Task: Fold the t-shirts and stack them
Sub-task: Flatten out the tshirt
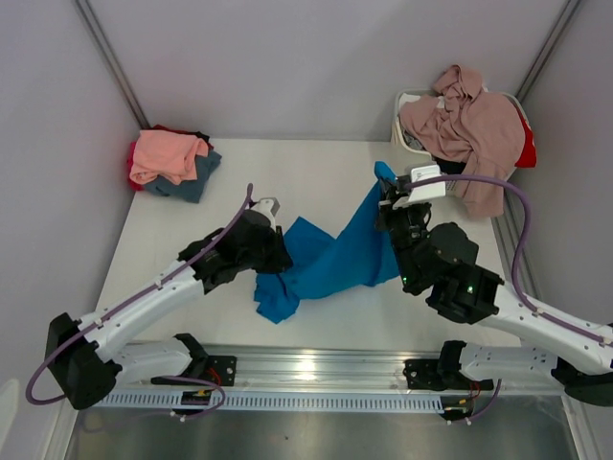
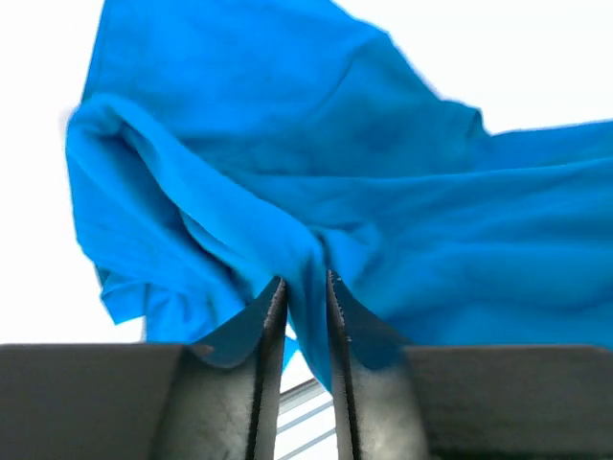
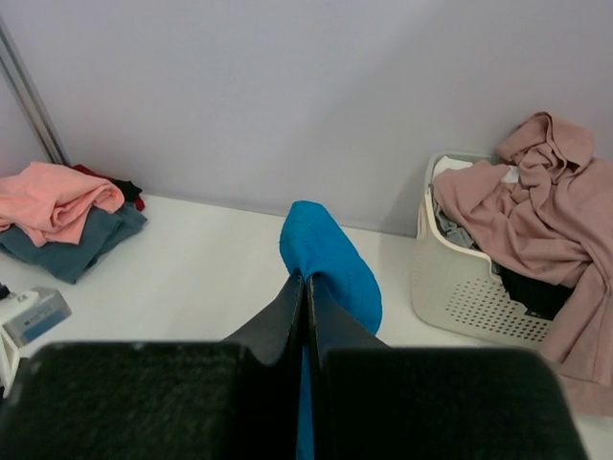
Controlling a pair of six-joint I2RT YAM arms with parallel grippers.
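1. bright blue t-shirt (image 1: 330,259) lies stretched and rumpled across the middle of the white table (image 1: 306,177), strung between the two arms, with its near corner drooping onto the table towards the rail.
2. left gripper (image 2: 306,297) is at the shirt's left end. in the left wrist view its fingers (image 2: 268,326) stand slightly apart with a fold of the blue cloth filling the narrow gap. whether they actually pinch it cannot be told.
3. right gripper (image 3: 306,287) has its fingers pressed together on the shirt's far right corner, which is lifted off the table. a rounded hump of blue cloth rises just past the tips.
4. salmon pink t-shirt (image 1: 168,153) tops a pile in the far left corner, lying on a slate blue-grey t-shirt (image 1: 192,180), with a red t-shirt (image 1: 131,163) and a black one showing at the edges.
5. white slatted basket (image 3: 460,287) stands in the far right corner. a dusty mauve-pink t-shirt (image 1: 469,125) is draped over it and spills down its front.
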